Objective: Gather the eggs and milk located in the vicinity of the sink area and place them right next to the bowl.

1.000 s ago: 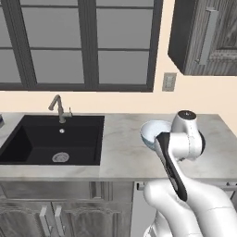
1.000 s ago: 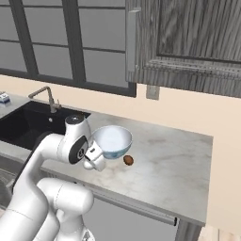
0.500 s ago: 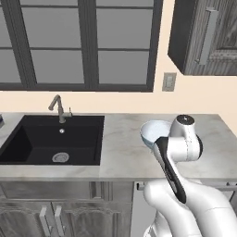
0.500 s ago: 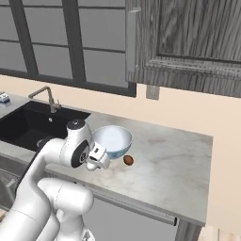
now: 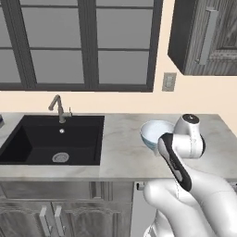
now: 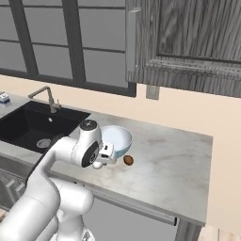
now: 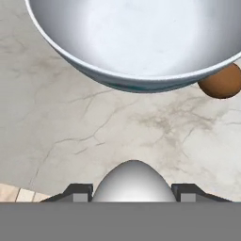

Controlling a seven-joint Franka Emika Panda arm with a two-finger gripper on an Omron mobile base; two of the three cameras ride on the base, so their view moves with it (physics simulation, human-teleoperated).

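The gripper [image 7: 133, 190] is clamped on a smooth whitish egg [image 7: 133, 181], just short of the glossy pale bowl [image 7: 136, 42]; a brown egg [image 7: 220, 81] sits beside it.

Glossy bowl [image 7: 136, 42]; smooth matt whitish egg [image 7: 133, 181] and brown egg [image 7: 220, 82]; veined marble-look counter [image 7: 70, 127]; matt black sink [image 5: 51, 139]; brushed-metal faucet [image 5: 58, 107]; wood-grain cabinet [image 6: 188, 40].

rendered kitchen, black sink [image 5: 51, 141], faucet [image 5: 57, 107], marble counter [image 6: 174, 155], wood cabinets [image 6: 188, 42]
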